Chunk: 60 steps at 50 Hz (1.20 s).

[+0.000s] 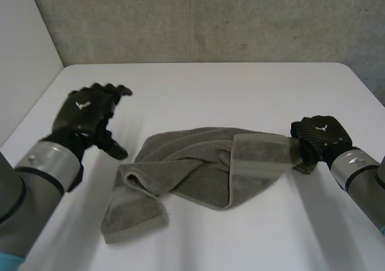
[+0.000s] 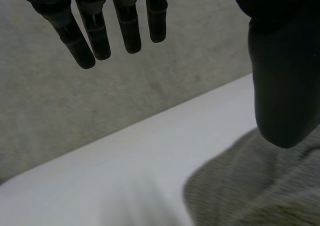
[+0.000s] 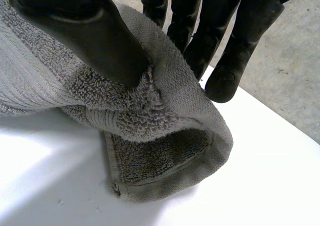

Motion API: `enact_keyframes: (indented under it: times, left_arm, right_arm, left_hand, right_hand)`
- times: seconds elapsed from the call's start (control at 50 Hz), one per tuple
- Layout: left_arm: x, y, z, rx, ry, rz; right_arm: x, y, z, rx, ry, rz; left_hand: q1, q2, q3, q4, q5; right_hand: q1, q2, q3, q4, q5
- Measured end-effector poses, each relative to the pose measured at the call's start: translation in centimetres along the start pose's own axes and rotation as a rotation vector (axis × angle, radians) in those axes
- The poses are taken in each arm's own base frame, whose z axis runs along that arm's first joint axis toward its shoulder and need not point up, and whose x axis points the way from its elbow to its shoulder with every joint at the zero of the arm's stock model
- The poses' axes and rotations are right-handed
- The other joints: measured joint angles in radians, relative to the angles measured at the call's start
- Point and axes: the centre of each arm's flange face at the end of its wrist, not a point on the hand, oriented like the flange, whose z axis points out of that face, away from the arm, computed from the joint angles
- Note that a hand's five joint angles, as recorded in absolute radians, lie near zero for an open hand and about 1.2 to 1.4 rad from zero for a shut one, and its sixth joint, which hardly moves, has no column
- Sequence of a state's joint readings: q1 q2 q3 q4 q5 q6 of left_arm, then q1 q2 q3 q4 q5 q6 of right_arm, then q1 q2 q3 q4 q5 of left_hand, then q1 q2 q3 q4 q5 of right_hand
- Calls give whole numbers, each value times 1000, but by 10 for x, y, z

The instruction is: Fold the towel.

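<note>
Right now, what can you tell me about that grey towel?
The grey terry towel lies crumpled and loosely half-folded on the white table, its smoother woven band showing near each end. The right hand pinches one end between thumb and fingers. The left hand is open beside the other end, apart from it.

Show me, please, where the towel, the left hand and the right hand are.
towel (image 1: 192, 163): head view, on its crumpled middle.
left hand (image 1: 82, 112): head view, on the back of the hand.
right hand (image 1: 320, 133): head view, on the back of the hand.
</note>
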<state>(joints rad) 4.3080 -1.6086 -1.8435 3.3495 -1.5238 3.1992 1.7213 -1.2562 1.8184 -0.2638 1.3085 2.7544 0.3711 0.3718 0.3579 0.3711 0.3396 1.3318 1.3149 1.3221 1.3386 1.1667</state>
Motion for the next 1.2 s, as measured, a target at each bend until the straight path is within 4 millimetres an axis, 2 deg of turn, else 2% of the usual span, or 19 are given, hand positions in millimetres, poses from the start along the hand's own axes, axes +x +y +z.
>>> enact_keyframes:
  times: [0.1, 0.32, 0.46, 0.64, 0.74, 0.78, 0.82, 0.86, 0.94, 1.0, 1.06, 1.12, 1.16, 1.18, 1.2]
  left_arm:
    - [15, 17, -4, -59, 41, 7]
    - [34, 60, -10, -239, 53, 43]
    - [36, 65, -10, -257, 34, 56]
    - [31, 65, 4, -217, -33, 62]
    - [23, 63, 14, -194, -71, 57]
    - [18, 63, 19, -189, -87, 53]
    - [11, 64, 24, -190, -107, 47]
    - [5, 65, 29, -193, -120, 42]
    - [-8, 66, 40, -195, -137, 30]
    - [-18, 56, 51, -165, -141, 20]
    - [-28, 30, 66, -75, -135, 14]
    - [-36, -17, 80, 70, -127, 18]
    - [-41, -61, 87, 205, -126, 25]
    - [-42, -75, 88, 245, -127, 27]
    - [-44, -97, 89, 312, -129, 30]
  right_arm:
    - [-1, 0, 0, -2, -1, -2]
    - [-2, 2, -1, -7, -6, -4]
    - [-3, 3, -1, -10, -9, -4]
    - [-4, 5, -1, -16, -14, -3]
    - [-4, 5, -1, -17, -15, -3]
    - [-4, 5, -1, -17, -15, -3]
    - [-5, 5, -1, -17, -16, -4]
    - [-5, 5, -1, -16, -17, -4]
    - [-4, 3, -1, -6, -19, -5]
    - [-2, -6, 1, 29, -21, -5]
    - [5, -33, 1, 129, -22, -7]
    - [19, -80, -1, 317, -10, 25]
    - [32, -121, -4, 493, -2, 83]
    - [37, -133, -6, 549, -1, 106]
    - [47, -155, -9, 653, -2, 151]
  left_hand:
    - [0, 1, 1, 0, 12]
    - [0, 1, 2, 0, 17]
    - [4, 7, 6, 2, 30]
    - [129, 122, 139, 130, 165]
    - [340, 335, 351, 343, 368]
    - [516, 509, 510, 503, 520]
    - [876, 860, 886, 889, 862]
    - [1069, 1078, 1101, 1097, 1090]
    - [1070, 1106, 1169, 1142, 1124]
    - [1070, 1106, 1170, 1142, 1124]
    - [1070, 1106, 1171, 1142, 1124]
    - [1070, 1106, 1172, 1142, 1124]
    - [1070, 1106, 1173, 1142, 1124]
    - [1070, 1106, 1173, 1142, 1124]
    - [1070, 1106, 1173, 1142, 1124]
  right_hand:
    - [0, 0, 0, 0, 0]
    - [-3, 0, -1, -2, 0]
    - [-3, 0, -2, -2, 0]
    - [-3, -1, -2, -2, -1]
    - [-4, -1, -3, -2, -1]
    - [-4, -1, -3, -3, -1]
    - [-4, -1, -3, -3, -1]
    - [-4, 0, -2, -3, -1]
    - [2, 2, 3, 0, 4]
    - [5, 5, 7, 1, 9]
    - [5, 5, 7, 1, 9]
    - [5, 5, 7, 1, 10]
    - [5, 5, 12, 1, 9]
    - [6, 5, 14, 1, 10]
    - [7, 10, 14, 1, 10]
